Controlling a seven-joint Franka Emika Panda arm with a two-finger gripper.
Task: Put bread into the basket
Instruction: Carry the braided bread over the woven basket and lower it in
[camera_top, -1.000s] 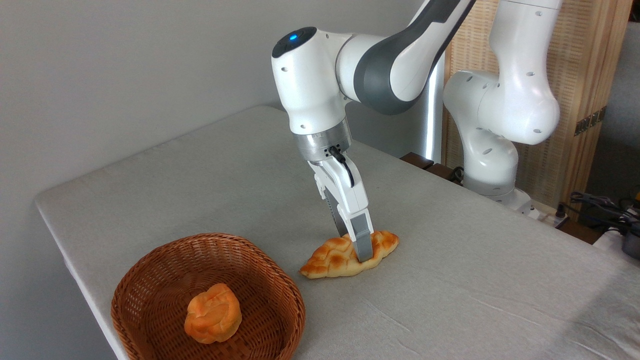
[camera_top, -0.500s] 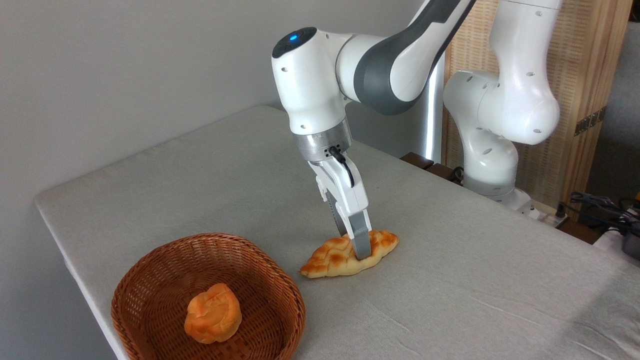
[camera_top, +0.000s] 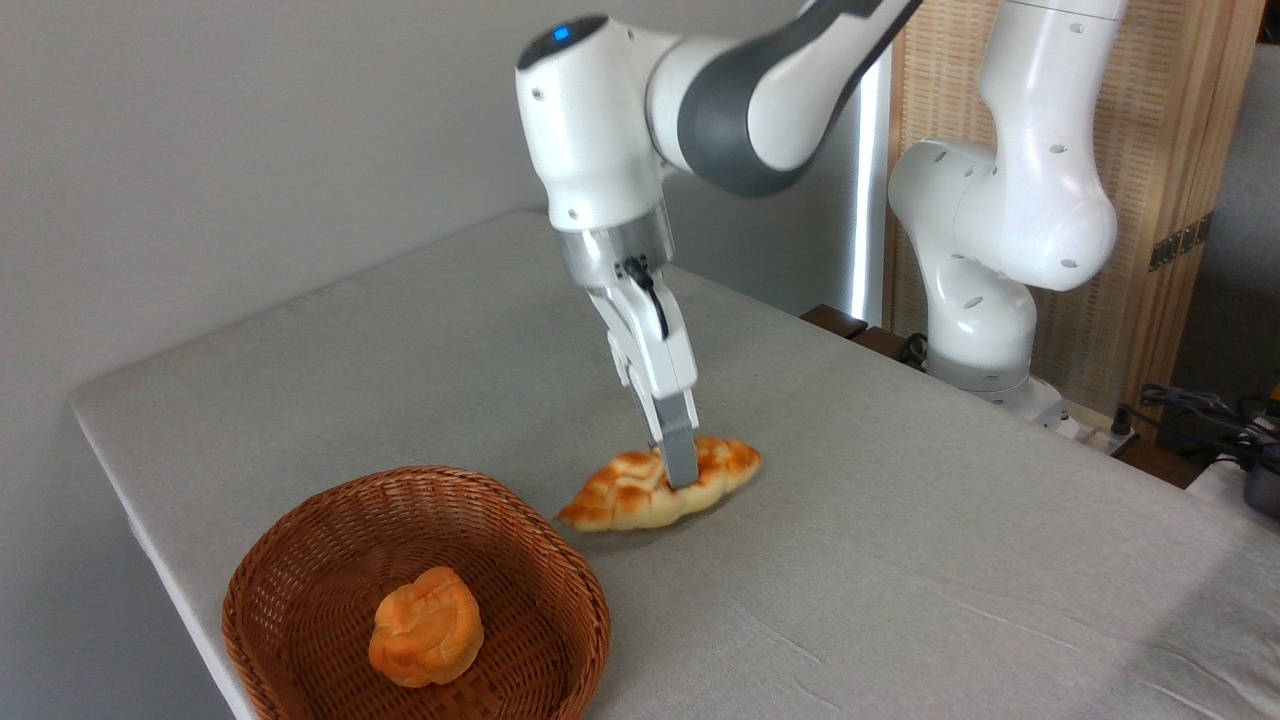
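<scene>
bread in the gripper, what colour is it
Golden yellow with browned patches on its braided top; the bread shows best in the fixed camera view.

We see a grey cloth-covered table (camera_top: 420, 350) filling the frame's middle, and at lower left the wicker basket (camera_top: 330, 540) sits on it near the front edge, a wrinkle or two at lower right.

We find no readable text, labels, brands or numbers anywhere. The arm (camera_top: 760, 100), basket (camera_top: 300, 560), bread (camera_top: 625, 495) and counter (camera_top: 950, 560) carry no legible markings.
</scene>
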